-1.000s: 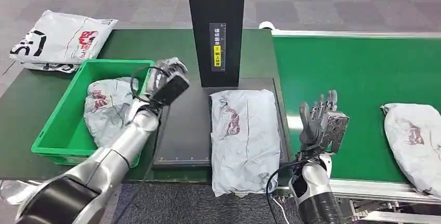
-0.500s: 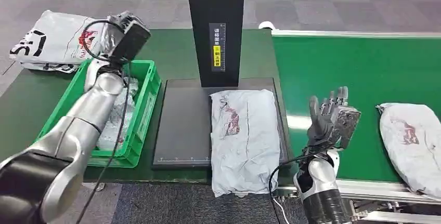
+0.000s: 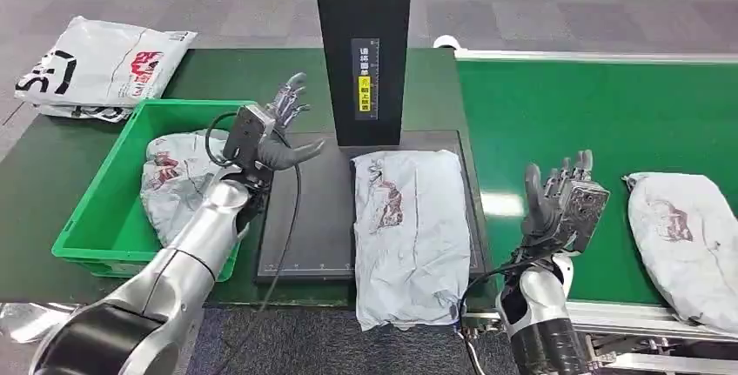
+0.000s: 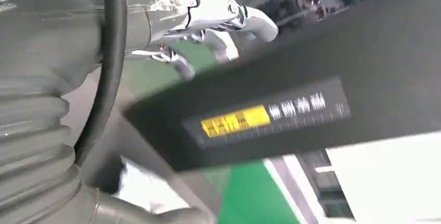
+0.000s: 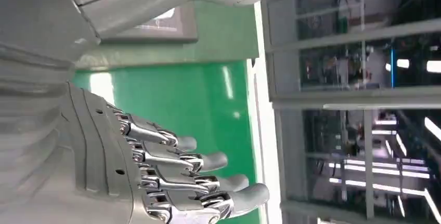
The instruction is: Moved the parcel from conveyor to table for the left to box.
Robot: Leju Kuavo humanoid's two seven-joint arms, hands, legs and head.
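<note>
Grey plastic wraps the parcel (image 3: 409,231) lying lengthwise on the black scale plate (image 3: 305,218) at the foot of a black post (image 3: 360,44), its near end hanging over the table's front edge; a reddish printed mark shows on the wrapping, too creased to read. A dark label with white characters and a yellow band (image 3: 364,88) runs down the post, and the left wrist view shows the same label (image 4: 265,117), blurred past reading. The left hand (image 3: 274,136) hovers over the plate's far left corner, fingers spread wide and holding nothing, just left of the parcel and not touching it. The right hand (image 3: 557,197) is raised above the conveyor's near edge (image 3: 609,310), fingers fanned apart, empty, between the parcel on the plate and a second grey parcel (image 3: 687,240) riding the green belt. Another grey parcel (image 3: 174,179) lies in the green bin (image 3: 87,244) to the left, and white mailers with black and red print (image 3: 100,66) lie beyond it on the table.
</note>
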